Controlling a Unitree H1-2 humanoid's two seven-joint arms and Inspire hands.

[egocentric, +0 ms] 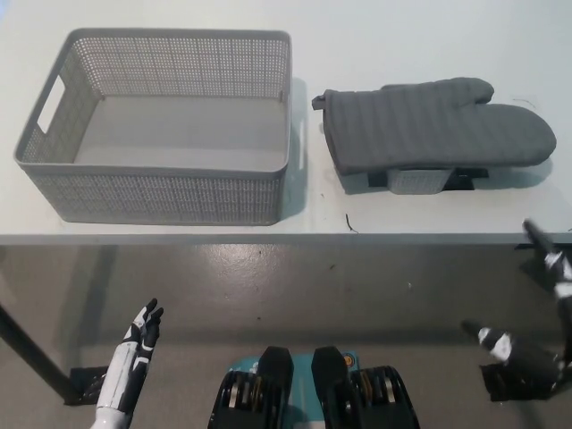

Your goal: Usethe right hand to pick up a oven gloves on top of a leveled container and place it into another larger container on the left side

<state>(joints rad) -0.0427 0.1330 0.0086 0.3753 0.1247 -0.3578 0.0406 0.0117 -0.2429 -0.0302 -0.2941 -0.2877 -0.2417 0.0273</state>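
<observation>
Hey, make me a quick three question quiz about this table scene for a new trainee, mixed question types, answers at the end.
1. True or false: the oven glove already lies inside the grey basket.
2. What does the glove rest on?
A) the floor
B) a small container
C) the basket's rim
3. Fill in: the right hand is at the picture's ____ edge.

Key: 1 false; 2 B; 3 right. The left hand rests low, below the table.
</observation>
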